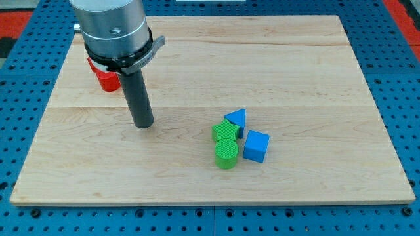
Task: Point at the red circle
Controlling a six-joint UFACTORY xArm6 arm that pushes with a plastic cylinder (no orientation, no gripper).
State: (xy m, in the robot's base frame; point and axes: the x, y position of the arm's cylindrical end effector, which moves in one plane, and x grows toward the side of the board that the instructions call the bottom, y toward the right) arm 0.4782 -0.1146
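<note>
My tip [144, 124], the lower end of the straight dark rod, rested on the pale wooden board [315, 72] in its left half, held nothing and touched no block. The red circular block [106, 77] lay toward the board's top-left corner, partly hidden behind the arm's grey housing [111, 26], up and left of my tip. Well apart, right of centre, clustered a blue triangular block [237, 120], green star-like block [224, 131], green cylinder [227, 154] and blue cube [256, 145].

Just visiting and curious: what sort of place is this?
Probably a robotics lab bench. A wooden board lies on a blue perforated table, and my tip stands near small blocks such as the green cylinder.
</note>
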